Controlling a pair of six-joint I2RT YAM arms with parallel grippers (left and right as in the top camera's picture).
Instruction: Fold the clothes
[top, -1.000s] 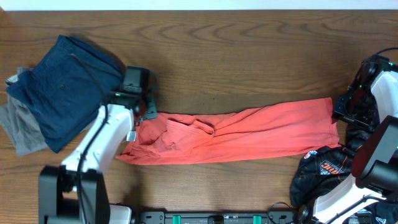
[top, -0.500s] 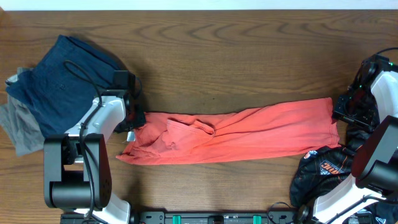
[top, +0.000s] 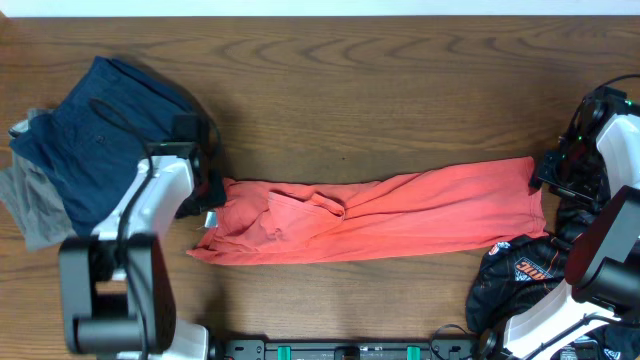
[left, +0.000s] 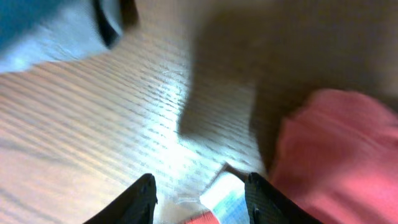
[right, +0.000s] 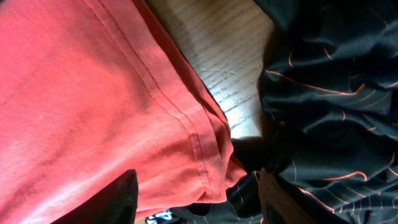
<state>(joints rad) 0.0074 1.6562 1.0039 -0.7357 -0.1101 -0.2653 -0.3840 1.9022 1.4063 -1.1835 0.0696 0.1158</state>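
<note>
Blue garment (top: 95, 140): bunched over a grey garment (top: 30, 205), far left of the table (top: 400, 80)
Left tool (top: 207, 192): released, fingers apart, at the left end of the red garment (top: 400, 215), which is laid lengthwise across the table's middle
Right tool (top: 545, 178): released, fingers spread about the red hem
Black garment (top: 520, 275): crumpled, far right
</note>
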